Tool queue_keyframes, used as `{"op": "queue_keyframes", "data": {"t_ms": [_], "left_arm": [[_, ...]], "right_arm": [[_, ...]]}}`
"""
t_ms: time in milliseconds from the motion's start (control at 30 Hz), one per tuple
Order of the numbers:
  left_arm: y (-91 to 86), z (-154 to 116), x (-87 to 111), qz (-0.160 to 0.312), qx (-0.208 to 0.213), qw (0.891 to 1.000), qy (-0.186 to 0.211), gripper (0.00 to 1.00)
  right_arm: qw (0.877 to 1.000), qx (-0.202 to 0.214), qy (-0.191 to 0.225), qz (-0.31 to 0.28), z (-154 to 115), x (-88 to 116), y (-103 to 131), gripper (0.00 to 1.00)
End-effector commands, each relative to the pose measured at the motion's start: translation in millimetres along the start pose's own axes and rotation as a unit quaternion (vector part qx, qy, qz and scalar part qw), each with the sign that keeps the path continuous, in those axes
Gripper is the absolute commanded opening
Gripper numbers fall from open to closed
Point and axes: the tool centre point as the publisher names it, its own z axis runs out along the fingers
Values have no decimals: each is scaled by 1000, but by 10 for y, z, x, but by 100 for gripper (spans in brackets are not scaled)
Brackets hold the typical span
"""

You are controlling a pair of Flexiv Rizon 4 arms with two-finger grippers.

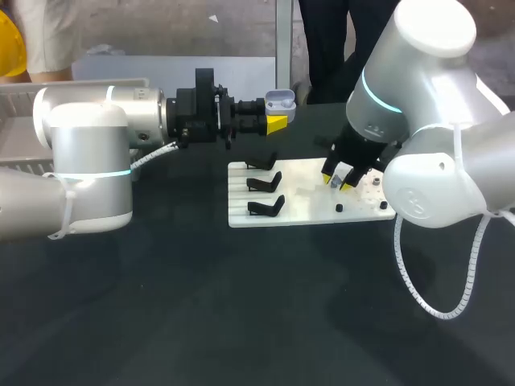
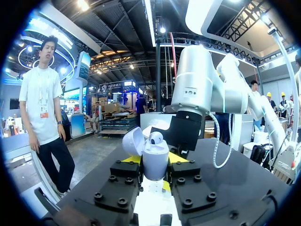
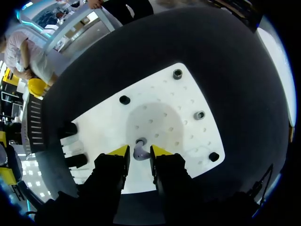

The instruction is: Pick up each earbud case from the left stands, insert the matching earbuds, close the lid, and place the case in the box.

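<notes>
My left gripper [image 1: 276, 123] comes in from the left, held level above the table's back, and is shut on a pale lilac earbud case [image 1: 279, 100]. In the left wrist view the case [image 2: 155, 161] stands upright between the fingers, its lid [image 2: 133, 141] swung open and one earbud [image 2: 156, 137] seated inside. My right gripper [image 1: 342, 178] points down onto the white board [image 1: 306, 197]. In the right wrist view its yellow tips [image 3: 140, 151] close on a small earbud [image 3: 139, 151] that rests on the board [image 3: 160, 103].
Three empty black stands [image 1: 264, 183] line the board's left side. Small dark pegs [image 3: 124, 100] and metal sockets [image 3: 199, 115] dot the board around the right gripper. A grey slatted tray [image 1: 16, 121] sits at the back left.
</notes>
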Motion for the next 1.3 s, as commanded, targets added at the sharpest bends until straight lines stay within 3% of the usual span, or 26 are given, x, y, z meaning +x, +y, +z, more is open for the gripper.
{"op": "queue_keyframes", "data": {"t_ms": [33, 67, 100, 400, 667, 967, 1133, 1300], "left_arm": [[-20, 2, 8, 2, -4, 1000, -2, 0], [-20, 2, 8, 2, -4, 1000, -2, 0], [-20, 2, 8, 2, -4, 1000, -2, 0], [-20, 2, 8, 2, -4, 1000, -2, 0], [-20, 2, 8, 2, -4, 1000, -2, 0], [-20, 2, 8, 2, -4, 1000, -2, 0], [-20, 2, 8, 2, -4, 1000, -2, 0], [-20, 2, 8, 2, -4, 1000, -2, 0]], "right_arm": [[1000, 2, 3, 0, 13, -11, 3, 12], [1000, 2, 3, 1, 25, -20, 0, 3], [1000, 2, 4, 1, 29, -23, 0, 0], [1000, 4, 4, 1, -52, -20, 11, 0], [999, -8, 33, -26, -439, 51, 62, 0], [987, 8, 77, -140, -1004, 283, 134, 0], [972, 10, 117, -203, -1295, 452, 243, 0], [959, 16, 129, -252, -1560, 561, 407, 0]]}}
